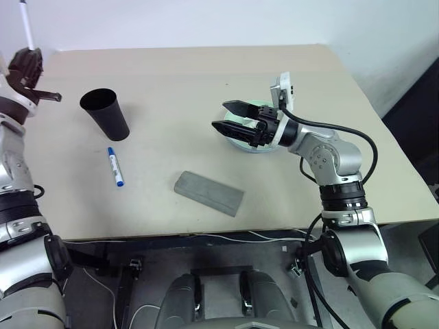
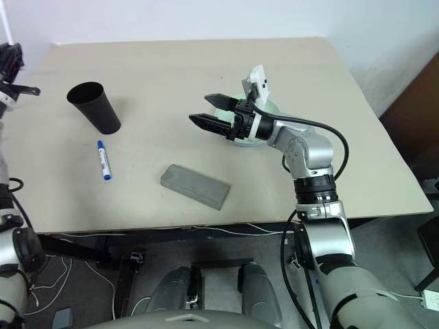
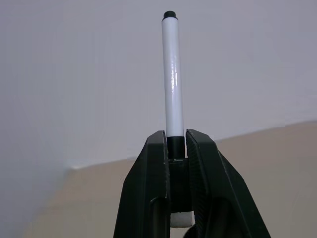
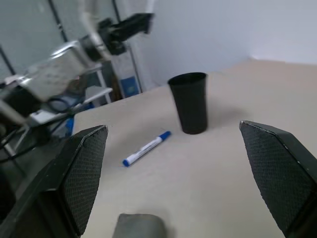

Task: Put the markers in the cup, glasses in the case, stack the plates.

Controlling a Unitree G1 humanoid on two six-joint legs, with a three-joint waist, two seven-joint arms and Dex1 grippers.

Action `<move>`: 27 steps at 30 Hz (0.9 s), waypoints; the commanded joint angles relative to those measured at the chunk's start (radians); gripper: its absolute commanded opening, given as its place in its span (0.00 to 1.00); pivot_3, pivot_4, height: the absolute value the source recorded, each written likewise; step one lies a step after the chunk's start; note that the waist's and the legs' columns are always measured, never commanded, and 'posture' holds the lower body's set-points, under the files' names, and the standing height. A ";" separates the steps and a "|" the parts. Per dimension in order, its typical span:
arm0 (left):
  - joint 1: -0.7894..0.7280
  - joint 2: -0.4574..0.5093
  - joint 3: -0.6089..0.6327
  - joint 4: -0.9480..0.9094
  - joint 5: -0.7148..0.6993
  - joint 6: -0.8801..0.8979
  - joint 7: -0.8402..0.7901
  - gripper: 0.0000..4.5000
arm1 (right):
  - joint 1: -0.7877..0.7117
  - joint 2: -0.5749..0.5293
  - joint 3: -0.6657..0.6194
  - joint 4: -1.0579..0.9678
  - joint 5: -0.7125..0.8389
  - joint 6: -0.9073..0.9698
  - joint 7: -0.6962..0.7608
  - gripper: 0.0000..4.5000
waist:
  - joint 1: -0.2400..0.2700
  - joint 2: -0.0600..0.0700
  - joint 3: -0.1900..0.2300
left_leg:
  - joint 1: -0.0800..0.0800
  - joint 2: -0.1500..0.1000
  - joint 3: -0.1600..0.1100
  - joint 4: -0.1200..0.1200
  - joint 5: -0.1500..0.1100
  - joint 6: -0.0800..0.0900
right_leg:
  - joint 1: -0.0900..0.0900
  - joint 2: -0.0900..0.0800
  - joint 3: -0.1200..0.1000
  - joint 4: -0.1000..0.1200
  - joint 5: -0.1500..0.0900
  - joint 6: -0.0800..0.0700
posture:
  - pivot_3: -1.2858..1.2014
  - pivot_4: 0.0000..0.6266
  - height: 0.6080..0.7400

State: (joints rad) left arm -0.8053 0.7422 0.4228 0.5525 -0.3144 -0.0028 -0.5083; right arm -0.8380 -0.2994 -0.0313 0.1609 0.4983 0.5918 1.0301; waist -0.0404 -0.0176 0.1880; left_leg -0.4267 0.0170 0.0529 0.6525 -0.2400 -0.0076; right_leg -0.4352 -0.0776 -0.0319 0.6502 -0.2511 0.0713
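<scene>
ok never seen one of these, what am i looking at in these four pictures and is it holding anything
This is a humanoid robot with two arms, each ending in a pincer of two black fingers. The two wide pictures come from a pair of cameras on its head, looking down over a beige table. The other two come from cameras on its wrists, looking along each pincer.

On the table stand a black cup, a blue-capped marker lying flat, a closed grey case, and pale plates partly hidden behind the right arm.

The left pincer, raised near the table's far left corner, is shut on a white marker that sticks out past its fingertips. The right pincer hangs wide open and empty above the middle of the table, pointing toward the cup.
</scene>
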 commanded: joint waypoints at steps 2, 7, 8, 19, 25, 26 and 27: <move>-0.070 0.006 -0.006 0.076 -0.001 -0.085 -0.033 0.05 | 0.000 -0.013 0.035 -0.047 -0.041 -0.074 -0.020 1.00 | -0.001 0.000 0.000 | 0.000 -0.001 0.000 0.000 0.001 0.001 | 0.000 0.000 0.000 0.000 0.001 0.001 | 0.52 0.24 1.00; -0.121 -0.003 -0.019 0.171 0.005 -0.142 -0.046 0.05 | -0.028 0.010 0.015 0.024 -0.072 -0.120 -0.121 1.00 | 0.002 0.000 0.000 | 0.000 -0.001 0.001 0.001 0.001 0.002 | 0.001 -0.001 0.000 0.000 0.002 0.003 | 0.52 0.24 1.00; -0.127 -0.006 -0.021 0.189 0.007 -0.154 -0.046 0.05 | -0.030 0.010 0.022 0.040 -0.083 -0.132 -0.130 1.00 | 0.003 -0.001 0.000 | 0.000 -0.001 0.001 0.001 0.002 0.002 | 0.001 -0.001 0.000 0.000 0.002 0.003 | 0.52 0.24 1.00; -0.182 -0.030 -0.040 0.327 0.028 -0.240 -0.044 0.05 | -0.042 0.008 0.065 0.081 -0.137 -0.182 -0.133 1.00 | 0.005 -0.002 0.001 | 0.000 -0.001 0.001 0.002 0.002 0.003 | 0.001 -0.001 0.000 0.000 0.002 0.003 | 0.52 0.24 1.00; -0.201 -0.027 -0.048 0.372 0.036 -0.262 -0.045 0.05 | -0.031 0.000 0.072 0.066 -0.148 -0.185 -0.139 1.00 | 0.004 -0.002 0.001 | 0.000 -0.001 0.001 0.002 0.002 0.003 | 0.001 0.000 0.000 0.000 0.002 0.003 | 0.52 0.24 1.00; -0.204 -0.029 -0.049 0.377 0.037 -0.264 -0.046 0.05 | -0.030 -0.001 0.072 0.065 -0.148 -0.184 -0.139 1.00 | 0.004 -0.002 0.001 | 0.000 -0.001 0.001 0.002 0.002 0.003 | 0.001 0.000 0.000 0.000 0.002 0.003 | 0.52 0.24 1.00; -0.209 -0.031 -0.053 0.386 0.041 -0.268 -0.047 0.05 | -0.028 -0.001 0.072 0.064 -0.148 -0.181 -0.140 1.00 | 0.005 -0.002 0.001 | 0.000 -0.001 0.001 0.002 0.002 0.003 | 0.001 0.000 0.000 0.000 0.002 0.003 | 0.52 0.24 1.00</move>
State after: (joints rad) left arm -0.9797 0.7005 0.3697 0.9463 -0.2785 -0.2396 -0.5536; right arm -0.8503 -0.2946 0.0500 0.2631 0.3456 0.4279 0.8909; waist -0.0356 -0.0194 0.1888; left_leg -0.4269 0.0159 0.0535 0.6544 -0.2382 -0.0047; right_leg -0.4340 -0.0781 -0.0320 0.6501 -0.2491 0.0747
